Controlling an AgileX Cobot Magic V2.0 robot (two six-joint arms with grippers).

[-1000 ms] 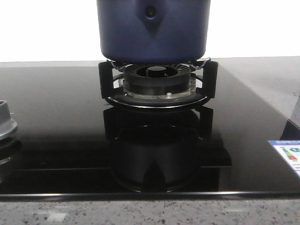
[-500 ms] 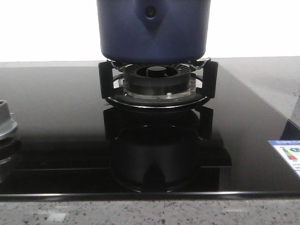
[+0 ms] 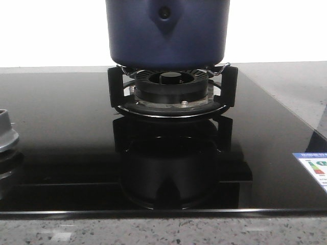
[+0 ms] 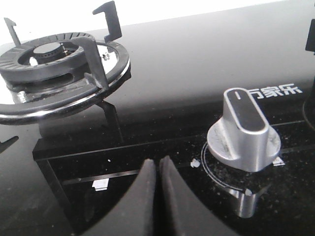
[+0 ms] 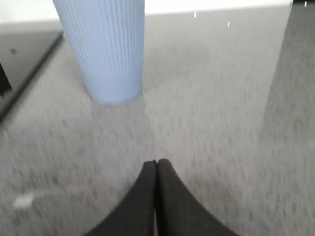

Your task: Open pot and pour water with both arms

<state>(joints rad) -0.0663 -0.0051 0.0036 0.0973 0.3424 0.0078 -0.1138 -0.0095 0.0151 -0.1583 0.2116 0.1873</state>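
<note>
The dark navy-blue pot [image 3: 167,33] stands on the black burner grate [image 3: 171,92] at the right of the glass hob; its top is cut off by the front view, so no lid shows. Neither gripper appears in the front view. My left gripper [image 4: 158,162] is shut with nothing in it, low over the black glass beside a silver control knob [image 4: 242,130]. My right gripper [image 5: 157,163] is also shut and empty, hovering over the grey speckled counter, with a ribbed light-blue cup [image 5: 103,46] standing ahead of it.
A second, bare burner with its grate [image 4: 54,61] shows in the left wrist view. Another silver knob [image 3: 6,135] sits at the front view's left edge. An energy label [image 3: 314,168] is stuck at the right. The speckled counter [image 3: 163,229] borders the hob's front.
</note>
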